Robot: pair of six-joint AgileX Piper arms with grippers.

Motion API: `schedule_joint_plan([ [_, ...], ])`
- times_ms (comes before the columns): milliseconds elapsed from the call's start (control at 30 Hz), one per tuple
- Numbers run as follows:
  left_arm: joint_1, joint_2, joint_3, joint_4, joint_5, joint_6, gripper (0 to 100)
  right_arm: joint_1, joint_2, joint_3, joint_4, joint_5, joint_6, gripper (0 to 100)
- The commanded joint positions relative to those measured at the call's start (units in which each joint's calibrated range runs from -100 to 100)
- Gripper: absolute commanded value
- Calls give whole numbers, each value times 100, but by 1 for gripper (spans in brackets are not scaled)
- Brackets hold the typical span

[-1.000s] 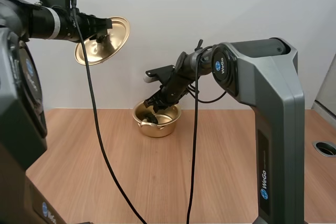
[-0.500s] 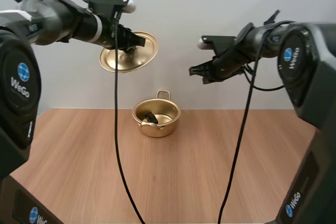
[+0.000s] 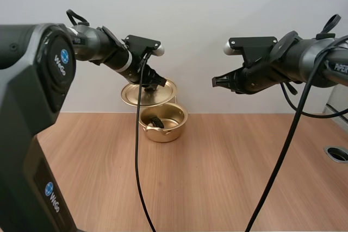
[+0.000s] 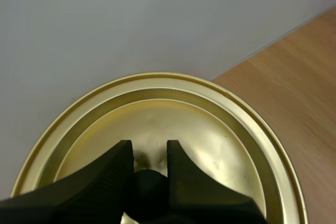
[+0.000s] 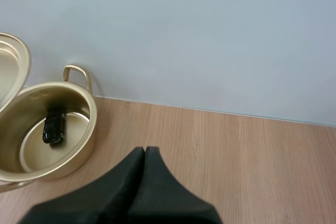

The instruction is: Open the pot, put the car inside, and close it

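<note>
Left tool [image 3: 156,81] pinches the black knob [image 4: 149,184] of the golden metal lid [image 3: 148,93], probably light, stiff and slick, just above the round golden pot [image 3: 171,126] at frame centre. The small black car [image 3: 156,120] lies inside. Right tool [image 3: 216,82] is clenched, empty.

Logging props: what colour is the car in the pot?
The car is black; right wrist view shows it best.

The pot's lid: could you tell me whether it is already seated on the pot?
No, the left gripper holds the lid clear of the open pot, with the car lying inside.
</note>
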Motion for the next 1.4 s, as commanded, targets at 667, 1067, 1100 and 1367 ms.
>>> schedule_joint_plan([
  [667, -403, 999, -7, 107, -1114, 161, 0, -2, -15, 93, 8, 162, -6, 0],
  [1067, -403, 1162, -7, 24, -1071, 161, 0, -2, -15, 93, 8, 162, -6, 0],
  [1100, -403, 1162, -7, -17, -1071, 161, 0, -2, -15, 93, 8, 162, -6, 0],
  [1367, -403, 1162, -7, -114, -1094, 152, 54, -2, -15, 93, 19, 233, -6, 0],
])
